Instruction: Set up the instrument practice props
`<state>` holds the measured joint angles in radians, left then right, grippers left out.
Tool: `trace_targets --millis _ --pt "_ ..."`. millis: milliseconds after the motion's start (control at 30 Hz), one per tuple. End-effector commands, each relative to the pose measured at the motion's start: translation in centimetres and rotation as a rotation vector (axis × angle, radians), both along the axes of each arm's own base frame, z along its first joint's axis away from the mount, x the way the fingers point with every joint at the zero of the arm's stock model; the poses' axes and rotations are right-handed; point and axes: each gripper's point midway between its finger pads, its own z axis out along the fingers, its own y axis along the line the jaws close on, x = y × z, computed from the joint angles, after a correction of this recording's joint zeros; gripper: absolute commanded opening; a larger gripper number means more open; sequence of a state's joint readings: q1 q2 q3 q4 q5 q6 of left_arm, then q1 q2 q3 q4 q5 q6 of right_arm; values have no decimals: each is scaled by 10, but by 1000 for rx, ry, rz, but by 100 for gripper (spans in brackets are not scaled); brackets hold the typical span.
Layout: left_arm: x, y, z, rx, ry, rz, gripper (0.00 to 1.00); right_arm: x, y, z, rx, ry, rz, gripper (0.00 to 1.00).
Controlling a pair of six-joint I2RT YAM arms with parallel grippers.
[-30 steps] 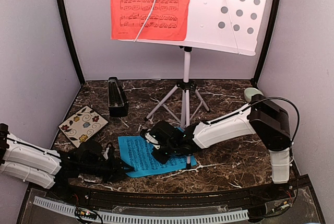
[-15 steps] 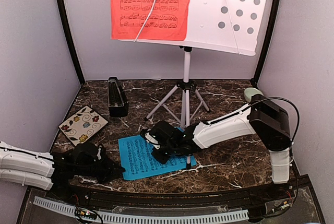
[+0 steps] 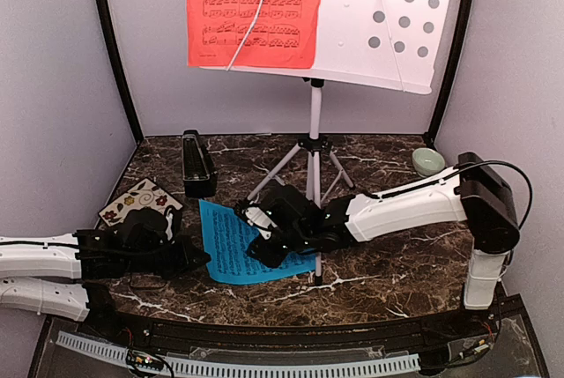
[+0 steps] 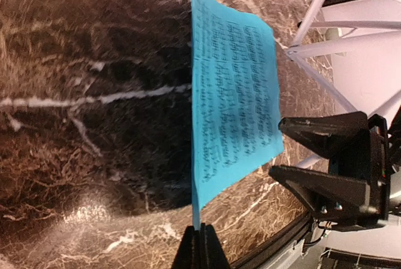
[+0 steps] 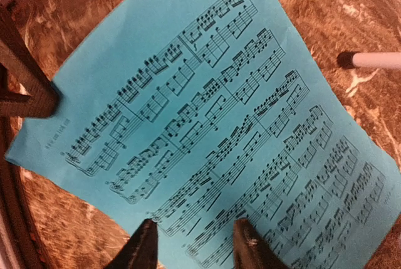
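The blue sheet of printed music [image 3: 227, 235] lies low over the marble table [image 3: 388, 263], its near-left edge raised. My left gripper [image 3: 201, 262] is shut on that edge; in the left wrist view the jaws [image 4: 200, 244] pinch the sheet [image 4: 232, 93] edge-on. Just above the sheet's right part, my right gripper [image 3: 257, 242] is open, with the notes [image 5: 207, 112] showing between its fingertips [image 5: 195, 239]. Behind stands the white perforated music stand [image 3: 379, 34] on tripod legs [image 3: 315, 175], with the red sheet [image 3: 256, 8] on its desk. The black metronome [image 3: 198, 165] stands at the back left.
A square floral tile [image 3: 139, 202] lies left of the blue sheet, and a pale green bowl [image 3: 429, 161] sits at the back right. One stand leg's rubber tip [image 5: 346, 60] is close beside the sheet. Dark corner posts and walls enclose the table.
My left gripper closed on the blue sheet's near-left edge and moved away from the front edge, and the sheet shifted left and back. The right gripper let go and opened.
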<state>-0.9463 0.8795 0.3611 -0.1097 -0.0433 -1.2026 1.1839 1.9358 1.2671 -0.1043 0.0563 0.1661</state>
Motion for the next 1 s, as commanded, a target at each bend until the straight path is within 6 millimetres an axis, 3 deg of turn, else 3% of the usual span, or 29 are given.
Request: trace_targets --millis 0,233,333,567,700,967 --pt "5 19 26 258 -130 -143 0 5 6 82 221 -56 33 54" --pt "8 18 87 475 -267 -406 0 10 -16 170 452 -86 147 89" --pt "4 17 120 508 -344 -514 0 9 -27 199 489 -132 209 95" --pt "-25 8 168 476 -476 -802 0 -1 -33 214 457 -149 355 99" --pt "-53 -5 191 361 -536 -978 0 -14 -33 221 442 -121 445 100" --pt "-82 -12 227 251 -661 -1162 0 -25 -47 228 406 -149 518 100"
